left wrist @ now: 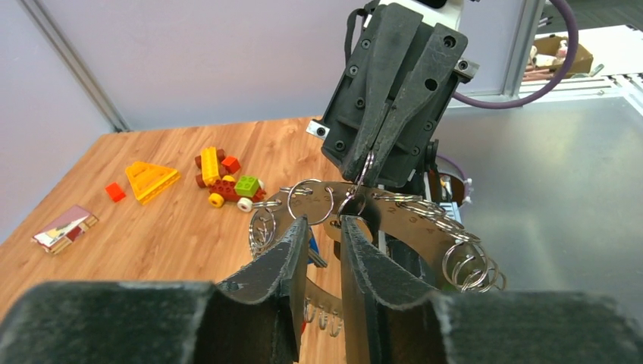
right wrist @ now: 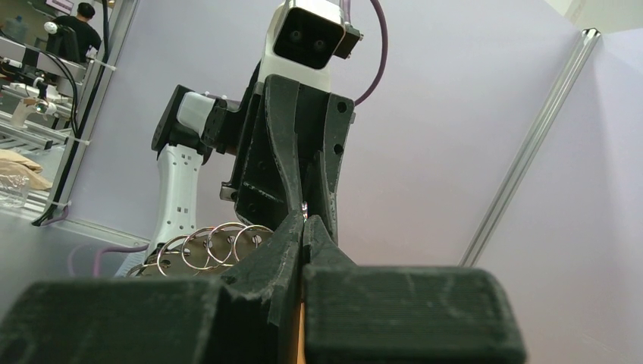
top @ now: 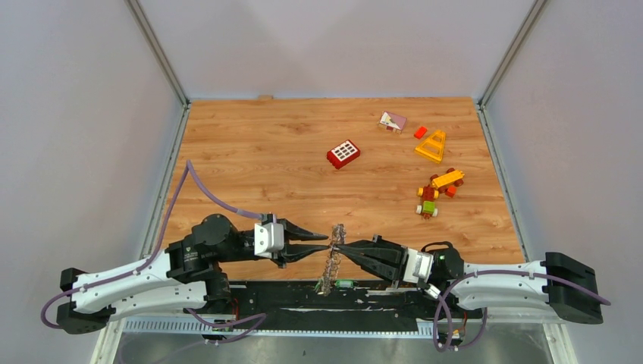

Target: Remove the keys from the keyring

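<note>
From above, the keyring (top: 331, 262) hangs edge-on over the table's (top: 250, 159) near edge. It shows as a thin jagged strip of keys (top: 327, 280) where the two arms meet tip to tip. The left wrist view shows it instead as a broad grey band. There the left gripper (left wrist: 324, 224) is almost closed, its fingers a narrow gap apart on the band's rim. Facing it, the right gripper (left wrist: 365, 168) is clamped tight on a wire ring (left wrist: 361, 184) strung on the band. The right wrist view shows its own fingers pressed together, with the left gripper and part of the band beyond. Toy bricks (top: 432, 193) lie well apart.
</note>
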`<move>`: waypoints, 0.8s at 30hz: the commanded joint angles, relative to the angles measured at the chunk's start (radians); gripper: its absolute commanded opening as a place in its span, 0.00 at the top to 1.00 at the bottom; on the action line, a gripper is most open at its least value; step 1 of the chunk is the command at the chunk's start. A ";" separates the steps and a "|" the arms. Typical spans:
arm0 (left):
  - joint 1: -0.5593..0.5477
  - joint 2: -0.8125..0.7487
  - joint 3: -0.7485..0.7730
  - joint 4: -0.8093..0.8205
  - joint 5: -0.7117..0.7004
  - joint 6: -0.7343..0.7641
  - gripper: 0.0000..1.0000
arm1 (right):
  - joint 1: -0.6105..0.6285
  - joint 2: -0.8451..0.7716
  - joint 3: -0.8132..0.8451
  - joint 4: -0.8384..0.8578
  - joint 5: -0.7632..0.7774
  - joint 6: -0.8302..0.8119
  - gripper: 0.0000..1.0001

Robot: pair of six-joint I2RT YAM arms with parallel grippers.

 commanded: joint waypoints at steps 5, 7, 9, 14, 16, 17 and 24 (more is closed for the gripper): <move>-0.001 0.023 -0.009 0.064 -0.004 -0.010 0.74 | 0.006 -0.017 0.052 0.057 -0.014 -0.008 1.00; -0.001 0.027 -0.008 0.069 0.000 -0.010 0.74 | 0.006 -0.017 0.049 0.060 -0.013 -0.008 1.00; -0.001 0.028 -0.008 0.074 0.004 -0.011 0.75 | 0.005 -0.017 0.048 0.060 -0.011 -0.008 1.00; -0.001 0.028 -0.011 0.096 0.031 -0.013 0.77 | 0.006 -0.016 0.045 0.063 -0.008 -0.009 1.00; -0.001 0.028 -0.013 0.101 0.046 -0.012 0.78 | 0.006 -0.017 0.044 0.063 -0.008 -0.009 1.00; -0.001 0.027 -0.014 0.103 0.051 -0.010 0.78 | 0.005 -0.016 0.043 0.063 -0.008 -0.010 1.00; -0.001 0.030 -0.015 0.109 0.075 -0.001 0.89 | 0.005 -0.014 0.042 0.066 -0.008 -0.011 1.00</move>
